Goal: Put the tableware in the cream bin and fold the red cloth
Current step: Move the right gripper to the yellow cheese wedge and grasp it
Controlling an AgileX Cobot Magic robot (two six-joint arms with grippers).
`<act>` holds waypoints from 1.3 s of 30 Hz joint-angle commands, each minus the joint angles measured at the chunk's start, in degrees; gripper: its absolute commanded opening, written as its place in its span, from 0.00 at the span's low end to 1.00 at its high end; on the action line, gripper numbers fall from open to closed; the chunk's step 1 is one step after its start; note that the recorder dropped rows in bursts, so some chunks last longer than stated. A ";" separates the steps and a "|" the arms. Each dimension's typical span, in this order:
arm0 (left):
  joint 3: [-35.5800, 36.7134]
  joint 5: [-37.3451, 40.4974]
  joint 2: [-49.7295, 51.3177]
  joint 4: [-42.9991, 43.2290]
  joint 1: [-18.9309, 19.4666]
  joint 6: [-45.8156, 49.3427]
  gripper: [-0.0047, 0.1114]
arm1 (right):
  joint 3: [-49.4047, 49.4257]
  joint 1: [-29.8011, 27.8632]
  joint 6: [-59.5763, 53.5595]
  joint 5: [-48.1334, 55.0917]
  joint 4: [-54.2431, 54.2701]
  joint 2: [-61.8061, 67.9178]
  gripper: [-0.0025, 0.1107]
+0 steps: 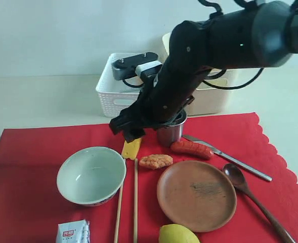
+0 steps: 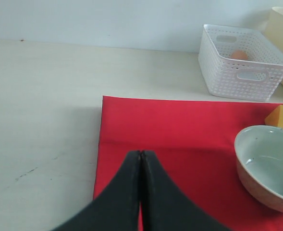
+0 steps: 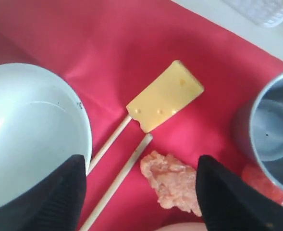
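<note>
The right end effector [image 3: 140, 166] hangs wide open and empty over the red cloth [image 1: 27, 192]. Its black fingers [image 3: 59, 197] straddle the far tips of the wooden chopsticks [image 3: 113, 147], a yellow cheese wedge [image 3: 164, 96] and a piece of breaded meat [image 3: 172, 180]. Whether it touches any of them cannot be told. The pale green bowl [image 1: 91, 174] sits just to its left and the steel cup [image 1: 170, 130] just to its right. A sausage [image 1: 192, 148] lies on the near side of the cup.

Nearer on the cloth are the brown plate [image 1: 196, 195] and a lemon [image 1: 178, 234]. The metal knife [image 1: 229, 159] and dark wooden spoon [image 1: 250, 195] lie to the plate's right. A small packet [image 1: 73, 232] rests at the near left.

The left end effector [image 2: 141, 156] is closed on nothing, above the cloth's left edge.

On the far side of the desk [image 1: 42, 101] stand the white lattice basket [image 1: 111, 93], with an egg [image 2: 238, 55] inside, and to its right the cream bin [image 1: 214, 104].
</note>
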 commanded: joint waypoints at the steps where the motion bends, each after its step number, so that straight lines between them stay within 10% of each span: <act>1: 0.16 -0.51 -0.30 -0.02 0.15 -0.06 0.04 | -6.43 0.17 1.88 4.12 -0.87 4.92 0.61; 16: 0.16 -0.51 -0.30 -0.02 0.15 -0.06 0.04 | -22.04 0.17 22.28 8.81 -4.78 21.03 0.63; 26: 0.16 -0.51 -0.30 -0.02 0.15 -0.06 0.04 | -22.04 0.17 25.41 8.07 -7.36 21.26 0.02; 29: 0.16 -0.51 -0.30 -0.02 0.15 -0.06 0.04 | -22.04 0.17 25.05 7.99 -7.36 21.26 0.02; 39: 0.16 -0.51 -0.30 -0.02 0.15 -0.06 0.04 | -22.04 0.17 23.46 7.77 -7.36 21.04 0.79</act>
